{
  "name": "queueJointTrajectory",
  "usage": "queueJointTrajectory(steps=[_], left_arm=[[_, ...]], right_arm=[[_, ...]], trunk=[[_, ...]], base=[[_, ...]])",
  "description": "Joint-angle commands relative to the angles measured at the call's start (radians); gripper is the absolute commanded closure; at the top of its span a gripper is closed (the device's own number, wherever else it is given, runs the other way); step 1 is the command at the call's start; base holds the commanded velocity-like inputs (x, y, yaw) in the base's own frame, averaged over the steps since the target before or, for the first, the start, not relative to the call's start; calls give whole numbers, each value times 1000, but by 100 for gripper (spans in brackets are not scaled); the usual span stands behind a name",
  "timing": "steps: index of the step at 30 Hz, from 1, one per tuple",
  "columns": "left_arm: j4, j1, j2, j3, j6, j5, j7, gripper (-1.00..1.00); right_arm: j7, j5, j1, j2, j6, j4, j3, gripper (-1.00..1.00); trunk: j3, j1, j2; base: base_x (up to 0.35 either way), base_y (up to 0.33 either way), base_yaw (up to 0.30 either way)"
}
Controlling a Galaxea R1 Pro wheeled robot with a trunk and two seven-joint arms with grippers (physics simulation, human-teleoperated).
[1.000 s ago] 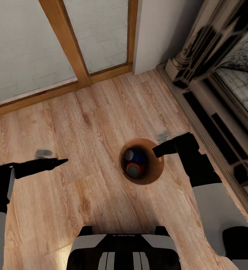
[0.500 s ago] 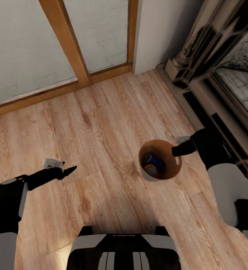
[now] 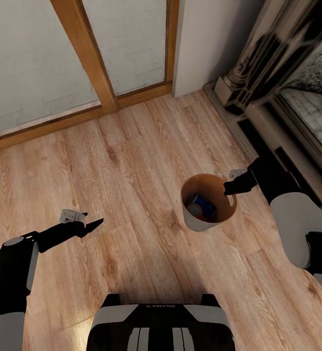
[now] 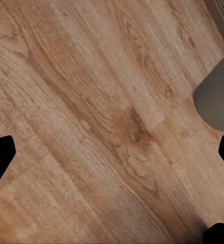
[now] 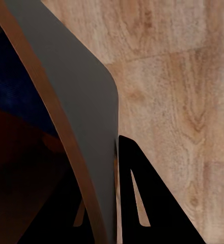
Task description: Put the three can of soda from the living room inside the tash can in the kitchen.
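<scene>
The right gripper (image 3: 231, 187) is clamped on the rim of the trash can (image 3: 199, 225), one finger inside the wall and one outside. The right wrist view shows this pinch close up: the grey outer wall and copper rim (image 5: 79, 127) pass between the dark fingers (image 5: 142, 203). The head view shows the bin tilted above the wood floor (image 3: 141, 146), with a blue soda can (image 3: 203, 202) and a grey can top (image 3: 195, 210) inside; a third can cannot be made out.

The left gripper (image 3: 95, 225) hangs released, well apart from the bin. In the left wrist view its finger tips (image 4: 0, 157) flank bare floor (image 4: 102, 117), and the bin's grey side (image 4: 218, 99) shows at the edge.

Wood-framed glass doors (image 3: 90, 63) stand beyond, and a fireplace surround (image 3: 277, 97) runs just beside the right arm.
</scene>
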Motion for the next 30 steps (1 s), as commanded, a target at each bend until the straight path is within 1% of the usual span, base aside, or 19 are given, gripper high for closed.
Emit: queueJointTrajectory(steps=[1, 3, 13, 20, 26, 30], left_arm=[[0, 0, 0, 0, 0, 0, 0, -100], [0, 0, 0, 0, 0, 0, -1, -100], [2, 1, 0, 0, -1, -13, 5, -100], [2, 1, 0, -1, 1, -7, 5, -100], [4, 0, 0, -1, 2, -13, 5, -100], [5, 1, 0, 0, 2, -10, 5, -100]], right_arm=[[8, -18, -1, 0, 11, 1, -2, 100], [8, -18, -2, 0, 11, 2, -2, 100], [8, -18, -2, -1, 11, 2, -2, 100], [6, -18, -2, -3, 11, 1, -1, 100], [3, -18, -1, 1, 11, 1, 1, 100], [2, -18, 0, 2, 11, 1, 1, 100]], trunk=[[0, 0, 0], [0, 0, 0], [-31, 38, -70], [-53, 65, -119], [-72, 88, -161], [-72, 88, -161]], base=[[0, 0, 0], [0, 0, 0], [0, 0, 0], [0, 0, 0], [0, 0, 0], [0, 0, 0]])
